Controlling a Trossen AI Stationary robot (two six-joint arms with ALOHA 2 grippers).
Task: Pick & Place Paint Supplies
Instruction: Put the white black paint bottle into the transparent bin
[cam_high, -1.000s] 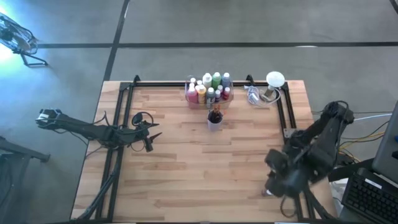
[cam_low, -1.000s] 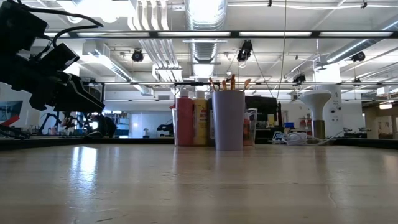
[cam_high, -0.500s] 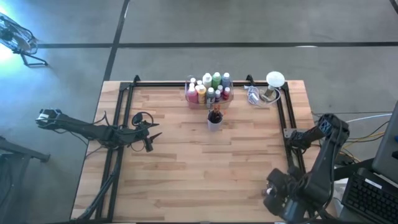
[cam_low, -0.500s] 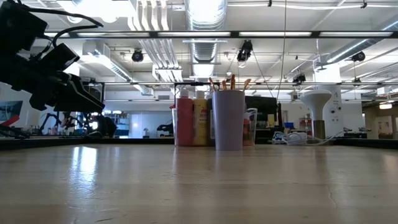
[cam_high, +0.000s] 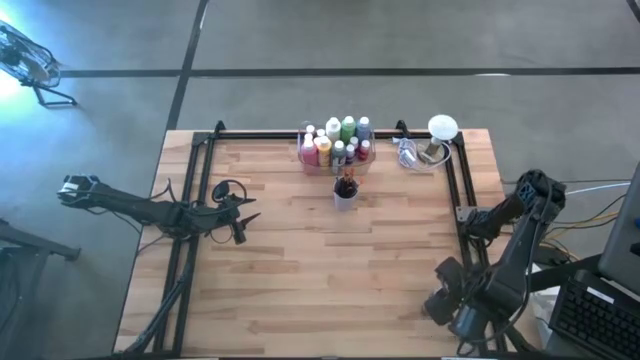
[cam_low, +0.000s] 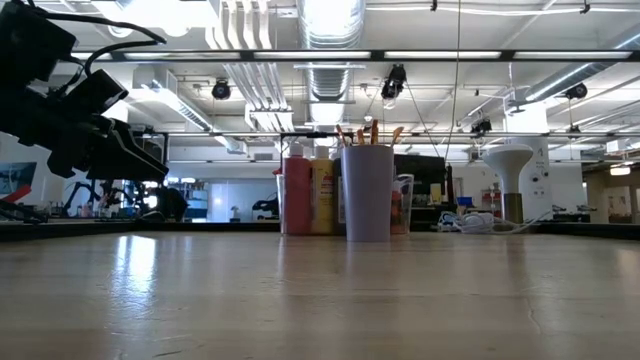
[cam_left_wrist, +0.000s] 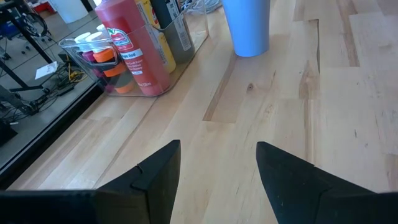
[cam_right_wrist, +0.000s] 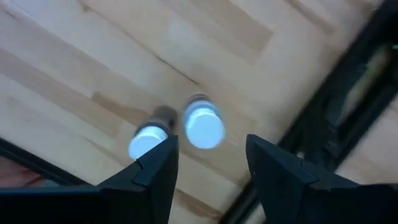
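Hovering over the table's near right corner, right gripper (cam_right_wrist: 205, 171) is standing parted and empty above two white-capped bottles (cam_right_wrist: 203, 127), likely lining up a pick. Left gripper (cam_left_wrist: 217, 168), parted, empty, is waiting by the left edge.

Your left arm lies low across the table's 9 o'clock side, stretched toward the centre, with the left gripper (cam_high: 240, 222) at its tip, fingers (cam_left_wrist: 155, 177) parted with a clear gap between them. Your right arm is folded at the 4 o'clock corner, elbow raised, wrist turned downward. The right gripper (cam_right_wrist: 208, 165) points at the tabletop with its fingers (cam_right_wrist: 152, 171) apart.
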